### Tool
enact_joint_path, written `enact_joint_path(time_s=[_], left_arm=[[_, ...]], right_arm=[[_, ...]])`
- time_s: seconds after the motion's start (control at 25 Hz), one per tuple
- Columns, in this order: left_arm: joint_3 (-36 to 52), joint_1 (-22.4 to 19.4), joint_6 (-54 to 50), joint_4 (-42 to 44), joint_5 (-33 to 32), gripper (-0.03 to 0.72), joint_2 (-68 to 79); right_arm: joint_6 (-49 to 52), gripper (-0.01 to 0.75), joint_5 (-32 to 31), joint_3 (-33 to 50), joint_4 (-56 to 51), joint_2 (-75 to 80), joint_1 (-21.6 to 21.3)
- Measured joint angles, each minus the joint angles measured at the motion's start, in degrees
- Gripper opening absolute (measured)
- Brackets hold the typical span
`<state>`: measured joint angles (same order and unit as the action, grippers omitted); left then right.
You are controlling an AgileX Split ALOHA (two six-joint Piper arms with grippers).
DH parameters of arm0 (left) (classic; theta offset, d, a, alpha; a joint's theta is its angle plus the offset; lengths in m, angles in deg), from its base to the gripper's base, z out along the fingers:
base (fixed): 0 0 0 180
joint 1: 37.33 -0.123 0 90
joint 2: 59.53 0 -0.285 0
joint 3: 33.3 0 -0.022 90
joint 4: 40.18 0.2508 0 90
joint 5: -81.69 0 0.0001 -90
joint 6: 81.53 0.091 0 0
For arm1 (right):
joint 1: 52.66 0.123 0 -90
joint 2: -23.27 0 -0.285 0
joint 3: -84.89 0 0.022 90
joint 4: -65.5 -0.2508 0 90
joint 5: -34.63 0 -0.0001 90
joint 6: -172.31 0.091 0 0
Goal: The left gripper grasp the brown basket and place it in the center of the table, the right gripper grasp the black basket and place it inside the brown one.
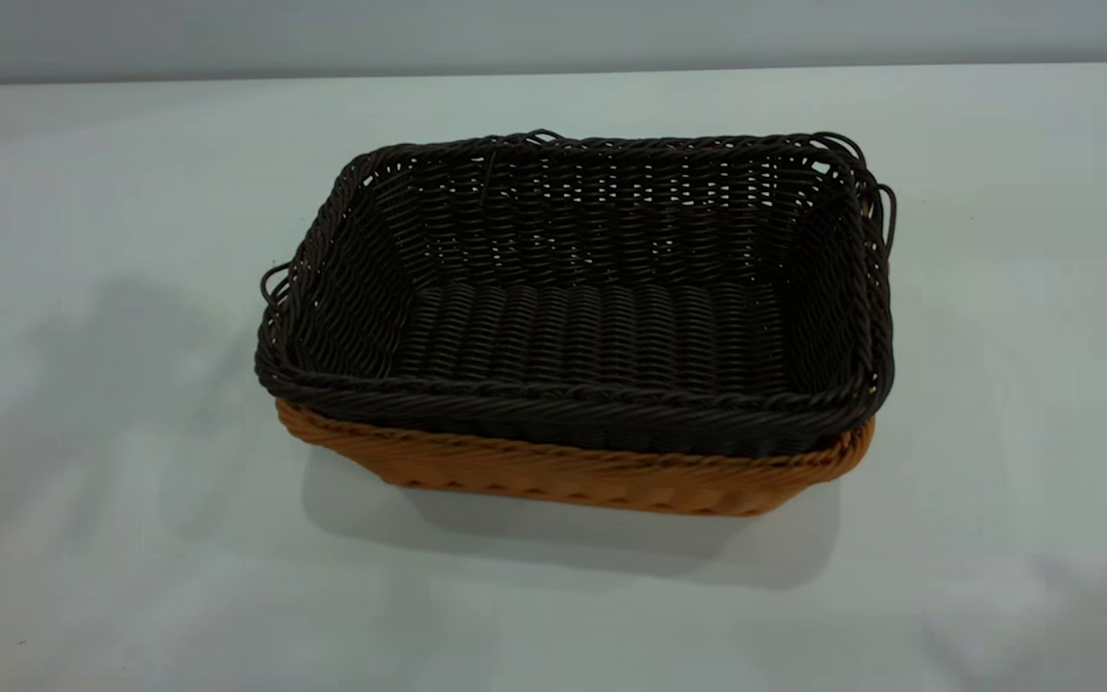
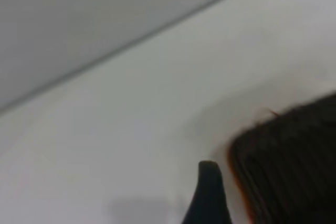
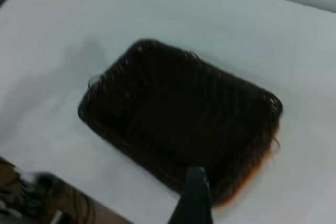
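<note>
Inside brown basket (image 1: 573,476): black basket (image 1: 578,298)

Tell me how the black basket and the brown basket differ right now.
The black basket is very dark; the brown basket is orange-tan. The black one sits nested inside the brown one, which rests on the table. The black basket's interior shows fully, while only the brown one's front wall shows. Both are rectangular woven wicker with braided rims.

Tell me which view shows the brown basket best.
The exterior view: the brown basket shows its front wall and rim beneath the nested black basket. Both wrist views catch only a thin orange edge.
</note>
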<state>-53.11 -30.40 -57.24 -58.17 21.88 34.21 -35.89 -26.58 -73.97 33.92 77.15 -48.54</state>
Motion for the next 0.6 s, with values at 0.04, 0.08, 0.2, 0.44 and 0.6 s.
enact_joint_path(time_s=[0.04,0.08,0.2,0.44,0.6], left_arm=[[0.0,0.0,-0.89,0.05,-1.66,0.549,-0.83],[0.0,0.0,-1.78,0.12,-3.57,0.549,-1.64],[0.64,0.0,-3.79,0.29,-6.98,0.549,-4.03],[10.52,0.0,-5.56,0.22,-6.79,0.549,-11.79],[21.09,0.0,-5.56,0.27,-5.87,0.549,-19.13]], right_arm=[[0.8,0.594,-1.3,0.49,0.84,-2.25,0.0],[1.24,0.594,-2.32,1.27,1.39,-4.61,0.0],[1.94,0.594,-4.92,4.78,1.91,-11.62,0.0],[3.82,0.594,-6.54,13.66,2.71,-24.85,0.0],[4.13,0.594,-6.72,18.82,6.24,-31.47,0.0]])
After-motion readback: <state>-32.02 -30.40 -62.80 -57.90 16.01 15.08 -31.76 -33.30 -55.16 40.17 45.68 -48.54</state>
